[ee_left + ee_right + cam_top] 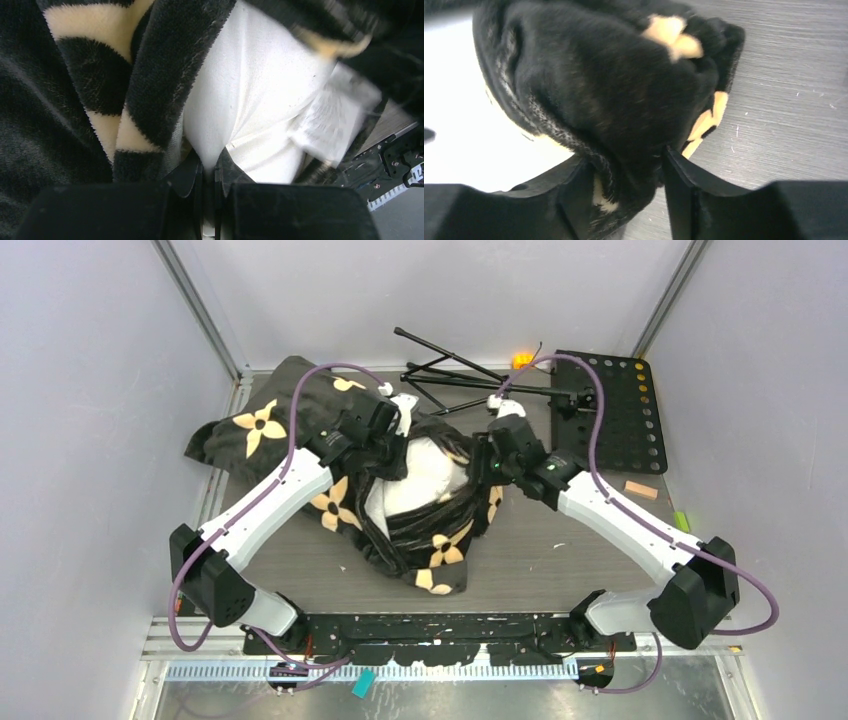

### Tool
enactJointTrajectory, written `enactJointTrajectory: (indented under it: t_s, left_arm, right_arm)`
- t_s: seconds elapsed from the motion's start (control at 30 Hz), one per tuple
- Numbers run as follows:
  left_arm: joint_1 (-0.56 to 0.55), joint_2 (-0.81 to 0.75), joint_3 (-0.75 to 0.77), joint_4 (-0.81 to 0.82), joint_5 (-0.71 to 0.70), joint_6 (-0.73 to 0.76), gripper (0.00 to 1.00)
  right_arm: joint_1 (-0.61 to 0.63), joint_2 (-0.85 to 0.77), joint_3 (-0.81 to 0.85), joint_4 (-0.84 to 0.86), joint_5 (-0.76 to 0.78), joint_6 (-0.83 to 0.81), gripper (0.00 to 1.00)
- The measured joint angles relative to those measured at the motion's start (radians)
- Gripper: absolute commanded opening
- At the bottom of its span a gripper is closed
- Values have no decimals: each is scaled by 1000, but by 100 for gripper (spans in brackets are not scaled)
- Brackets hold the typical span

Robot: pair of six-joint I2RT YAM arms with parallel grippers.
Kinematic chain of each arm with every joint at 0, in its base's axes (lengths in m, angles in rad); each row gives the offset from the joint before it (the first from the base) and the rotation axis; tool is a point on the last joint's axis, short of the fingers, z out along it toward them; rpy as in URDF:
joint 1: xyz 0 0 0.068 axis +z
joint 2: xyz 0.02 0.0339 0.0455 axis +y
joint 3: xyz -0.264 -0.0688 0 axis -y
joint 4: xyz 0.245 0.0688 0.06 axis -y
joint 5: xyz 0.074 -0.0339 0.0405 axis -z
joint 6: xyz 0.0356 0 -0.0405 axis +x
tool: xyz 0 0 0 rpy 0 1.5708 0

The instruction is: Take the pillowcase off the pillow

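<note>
Pinching the plump white fabric pillow [250,100] tight in the left jaws on the tabletop [560,550], straddling bunched black plush flower-print pillowcase [614,100] with the right jaws, no telling if gripping. Risking plush slipping free from a loose hold.

Robotics lab test cell, plain white walls [90,390], aluminium frame posts [200,310], perforated mounting plate [630,410]
</note>
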Motion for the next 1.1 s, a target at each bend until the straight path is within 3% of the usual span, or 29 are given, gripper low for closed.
enactJointTrajectory:
  t_s: [0.1, 0.17, 0.4, 0.57, 0.8, 1.0, 1.1]
  left_arm:
    - [0, -5, -1, 3, -2, 1, 0]
    - [0, -6, -2, 14, -2, 0, 0]
    - [0, -43, -17, -11, -6, 3, 0]
    - [0, -89, -31, -23, -4, 3, 0]
    - [2, -98, -39, -13, 15, -5, 0]
    - [6, -93, -38, 3, 39, -14, 0]
    - [7, -84, -36, 14, 60, -24, 0]
  right_arm:
    - [-120, -24, -42, 56, -79, 56, 32]
    - [-240, -56, -113, 115, -153, 118, 26]
    - [-413, 5, -227, 179, -243, 238, 23]
    - [-425, 105, -261, 270, -401, 277, 42]
    - [-425, 30, -374, 388, -571, 282, 76]
    - [-426, -210, -410, 478, -653, 278, 86]
    - [-426, -254, -409, 525, -684, 282, 89]
